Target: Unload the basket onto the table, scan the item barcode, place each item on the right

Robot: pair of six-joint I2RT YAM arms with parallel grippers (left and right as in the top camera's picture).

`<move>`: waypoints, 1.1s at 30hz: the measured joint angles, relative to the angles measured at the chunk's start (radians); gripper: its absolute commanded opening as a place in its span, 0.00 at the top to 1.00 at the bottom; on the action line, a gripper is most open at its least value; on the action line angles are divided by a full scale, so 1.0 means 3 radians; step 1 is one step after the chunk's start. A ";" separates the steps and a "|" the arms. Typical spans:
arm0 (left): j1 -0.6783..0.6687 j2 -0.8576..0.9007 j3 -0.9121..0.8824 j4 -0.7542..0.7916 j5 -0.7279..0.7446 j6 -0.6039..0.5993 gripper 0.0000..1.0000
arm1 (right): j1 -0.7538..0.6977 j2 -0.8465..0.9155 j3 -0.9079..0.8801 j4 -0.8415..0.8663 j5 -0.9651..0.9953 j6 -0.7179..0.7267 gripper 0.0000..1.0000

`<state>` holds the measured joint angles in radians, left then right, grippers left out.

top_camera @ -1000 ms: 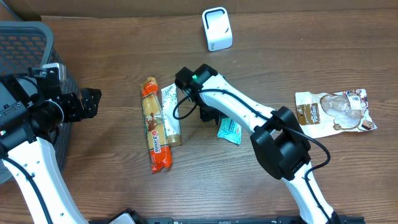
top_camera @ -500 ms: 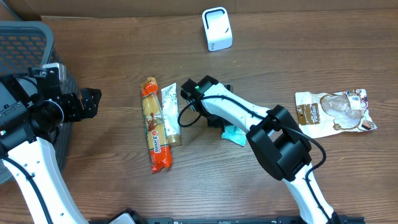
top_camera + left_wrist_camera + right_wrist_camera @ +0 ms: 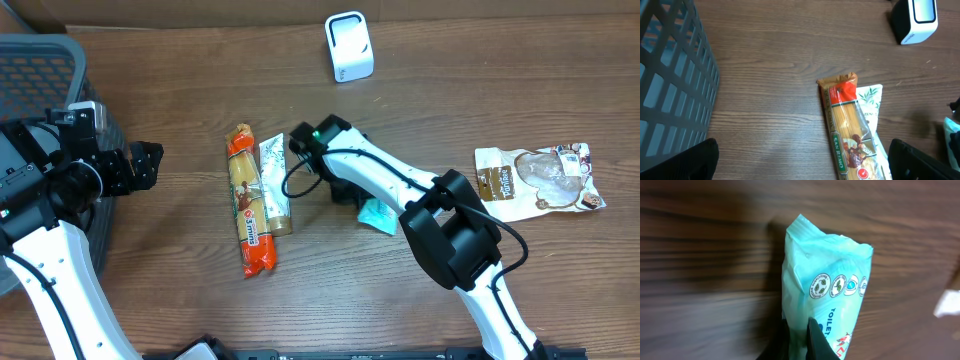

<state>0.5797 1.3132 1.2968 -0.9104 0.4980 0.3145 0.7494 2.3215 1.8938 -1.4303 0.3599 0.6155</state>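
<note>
The item in hand is a teal pack (image 3: 826, 275) printed "TOILET", lying on the wooden table (image 3: 180, 80). My right gripper (image 3: 799, 330) is shut, pinching a fold along the pack's left side between its dark fingertips (image 3: 813, 341). From overhead, the right gripper (image 3: 350, 190) covers most of the pack (image 3: 378, 214) near the table's middle. No barcode shows on the pack. The white scanner (image 3: 349, 47) stands at the back, also in the left wrist view (image 3: 917, 17). My left gripper (image 3: 140, 165) hovers open at the left, its fingers (image 3: 680, 160) wide apart over bare wood.
An orange pasta pack (image 3: 250, 200) and a green-and-white packet (image 3: 272, 185) lie side by side left of the right arm. A brown-and-white snack bag (image 3: 538, 180) lies at the right. A grey mesh basket (image 3: 40, 60) stands at the far left.
My right gripper has closed onto the teal pack and shifted it slightly. The left arm has not moved.
</note>
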 measured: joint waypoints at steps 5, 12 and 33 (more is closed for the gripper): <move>0.0000 0.0000 0.0000 0.0000 0.0000 0.0000 0.00 | -0.0032 -0.0256 0.0223 0.0244 -0.0720 -0.0450 0.96; 0.0000 0.0000 0.0000 0.0000 0.0000 0.0000 0.00 | -0.0336 -0.0795 0.0282 0.0532 -0.2213 -0.1209 0.96; 0.0000 0.0000 0.0000 0.0000 0.0000 0.0001 0.01 | -0.1330 -0.0813 -0.1873 0.2282 -0.3772 -0.1657 0.63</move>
<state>0.5797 1.3132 1.2968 -0.9104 0.4980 0.3149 0.3504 2.0777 1.3319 -0.7456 -0.7715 0.1184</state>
